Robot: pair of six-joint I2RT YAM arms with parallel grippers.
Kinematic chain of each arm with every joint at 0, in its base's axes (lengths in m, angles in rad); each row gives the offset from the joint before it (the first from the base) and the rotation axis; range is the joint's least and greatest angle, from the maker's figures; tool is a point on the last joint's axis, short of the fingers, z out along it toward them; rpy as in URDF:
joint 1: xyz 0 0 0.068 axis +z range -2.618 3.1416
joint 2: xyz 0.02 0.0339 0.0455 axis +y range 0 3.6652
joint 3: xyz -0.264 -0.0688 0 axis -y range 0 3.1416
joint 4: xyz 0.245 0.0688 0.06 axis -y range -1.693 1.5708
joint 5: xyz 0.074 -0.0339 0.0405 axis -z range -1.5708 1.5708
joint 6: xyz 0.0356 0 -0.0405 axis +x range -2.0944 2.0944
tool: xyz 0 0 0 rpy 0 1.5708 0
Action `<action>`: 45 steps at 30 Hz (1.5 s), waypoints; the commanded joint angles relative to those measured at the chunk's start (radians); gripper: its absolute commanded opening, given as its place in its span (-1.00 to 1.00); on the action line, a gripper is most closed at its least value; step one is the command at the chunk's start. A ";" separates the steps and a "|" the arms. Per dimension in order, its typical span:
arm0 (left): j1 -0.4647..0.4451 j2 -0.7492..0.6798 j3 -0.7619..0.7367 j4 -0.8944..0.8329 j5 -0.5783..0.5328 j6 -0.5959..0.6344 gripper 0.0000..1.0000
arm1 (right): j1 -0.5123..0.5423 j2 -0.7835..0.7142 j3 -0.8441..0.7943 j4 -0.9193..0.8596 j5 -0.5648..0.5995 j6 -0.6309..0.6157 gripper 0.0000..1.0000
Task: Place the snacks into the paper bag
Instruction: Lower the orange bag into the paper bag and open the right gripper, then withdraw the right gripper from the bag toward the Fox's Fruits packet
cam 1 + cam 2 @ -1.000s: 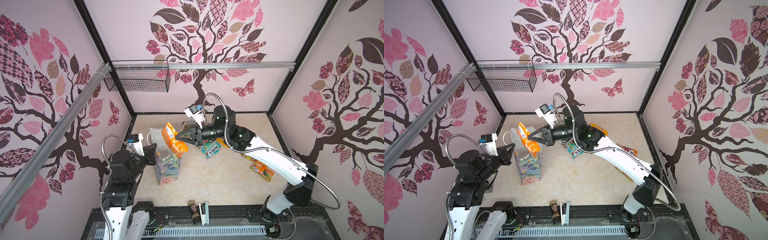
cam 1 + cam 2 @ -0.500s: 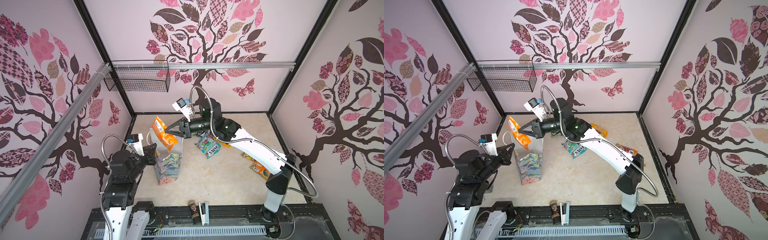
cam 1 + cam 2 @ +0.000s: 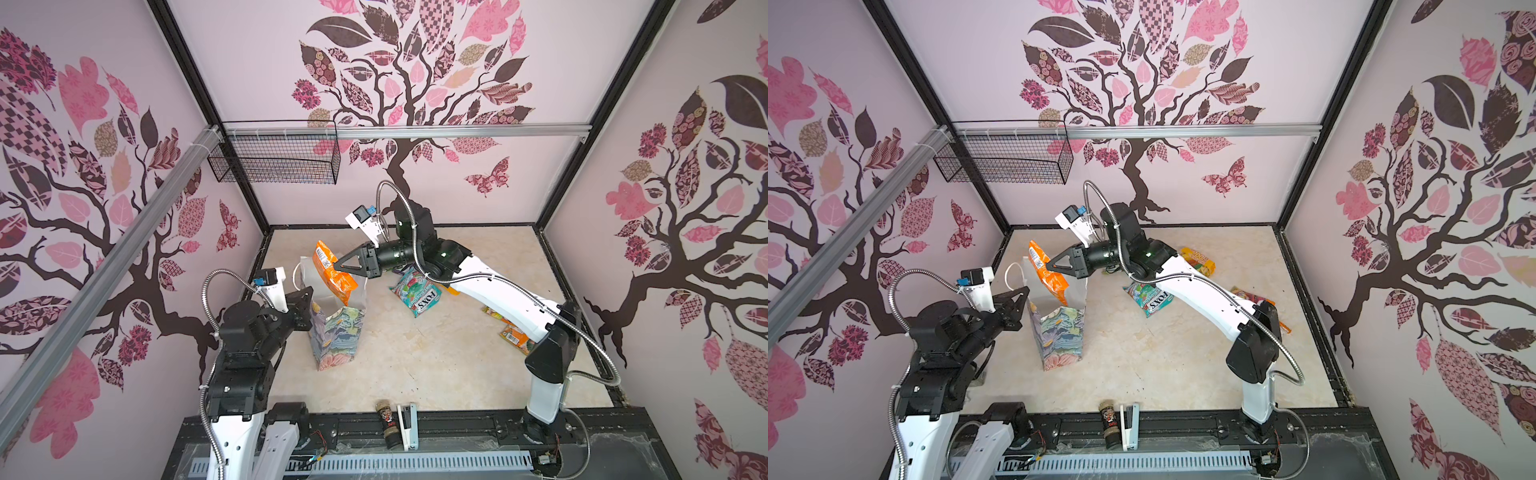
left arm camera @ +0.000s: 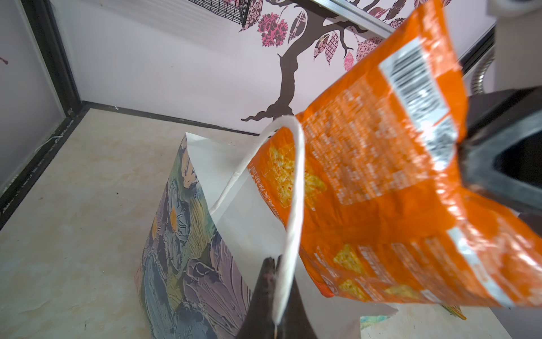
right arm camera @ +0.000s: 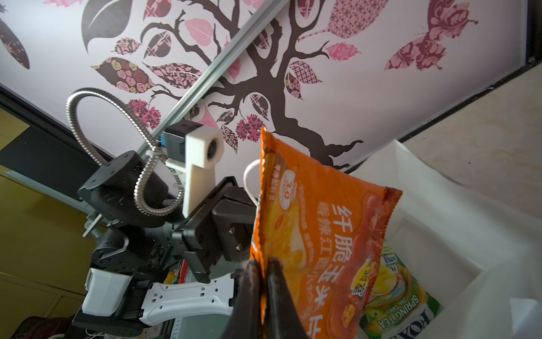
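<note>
My right gripper [image 3: 338, 266] [image 3: 1051, 266] [image 5: 264, 265] is shut on the edge of an orange snack packet [image 3: 332, 276] [image 3: 1047, 272] [image 4: 381, 190] [image 5: 319, 223]. The packet hangs tilted over the open mouth of the floral paper bag [image 3: 337, 338] [image 3: 1059, 336] [image 4: 179, 234] [image 5: 434, 205], which stands upright. My left gripper [image 3: 308, 294] [image 3: 1022, 297] [image 4: 275, 262] is shut on the bag's white cord handle [image 4: 296, 187]. A green-yellow FOX'S packet [image 5: 401, 296] lies inside the bag. On the floor lie a teal FOX'S packet [image 3: 415, 294] [image 3: 1148, 298], a yellow packet [image 3: 1198, 259] and more packets [image 3: 513, 332] under the right arm.
A black wire basket [image 3: 274, 160] hangs on the back wall rail. A dark spice jar [image 3: 384, 419] and a white stapler [image 3: 406, 424] sit at the front edge. The walls close in on three sides.
The right gripper has carried the orange packet a little leftwards, keeping it over the bag's open mouth. The left gripper has kept its hold on the handle without moving.
</note>
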 commanded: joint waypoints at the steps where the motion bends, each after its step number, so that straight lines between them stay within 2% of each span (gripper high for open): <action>1: 0.003 -0.013 -0.024 0.022 0.003 0.009 -1.00 | -0.006 -0.050 -0.048 0.067 0.009 0.027 -1.00; 8: 0.003 -0.012 -0.026 0.021 0.002 0.008 -1.00 | -0.023 -0.091 -0.159 0.130 0.052 0.089 -1.00; 18: 0.002 -0.013 -0.025 0.021 0.001 0.009 -1.00 | -0.023 -0.093 -0.181 0.122 0.114 0.089 -1.00; 30: 0.003 -0.006 -0.021 0.021 0.003 0.010 -1.00 | -0.023 -0.082 -0.159 0.099 0.107 0.067 -0.59; 45: 0.004 -0.001 -0.020 0.023 0.002 0.012 -1.00 | -0.023 -0.112 -0.147 0.067 0.112 0.048 -0.53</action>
